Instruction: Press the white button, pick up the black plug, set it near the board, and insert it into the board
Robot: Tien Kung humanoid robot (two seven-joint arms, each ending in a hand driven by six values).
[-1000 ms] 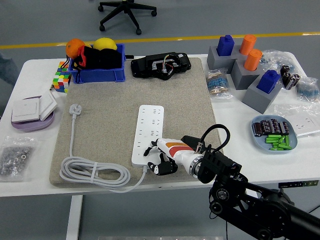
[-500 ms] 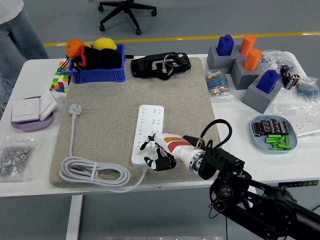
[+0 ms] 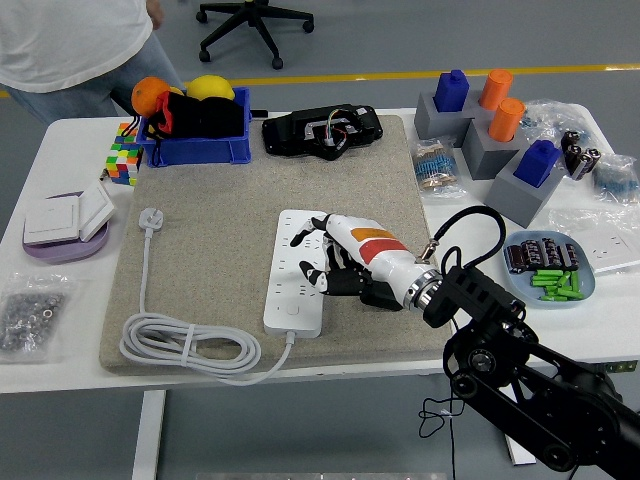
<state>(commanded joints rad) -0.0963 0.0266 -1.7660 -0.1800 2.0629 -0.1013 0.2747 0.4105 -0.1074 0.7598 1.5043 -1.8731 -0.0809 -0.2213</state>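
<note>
A white power strip [image 3: 300,226] lies lengthwise in the middle of the grey felt mat [image 3: 220,200]. Its white button [image 3: 291,311] sits at the near end and is uncovered. My right hand [image 3: 326,262] reaches in from the lower right and hovers over the strip's middle, fingers spread and holding nothing. The strip's white cable [image 3: 190,350] coils at the mat's near left and ends in a white plug [image 3: 150,217] lying on the mat. A black device with wires [image 3: 320,132] rests at the mat's far edge. I cannot single out a black plug.
A person in a white shirt [image 3: 80,40] stands at the far left. Blue bin with fruit [image 3: 195,150], colour cube [image 3: 122,162], wall switches on a purple plate [image 3: 60,222], screw bag [image 3: 30,310] left. Grey peg blocks [image 3: 480,130] and a battery dish [image 3: 548,265] right.
My right hand has lifted from the strip's near end and moved farther along it to its middle. A person has stepped into view at the far left.
</note>
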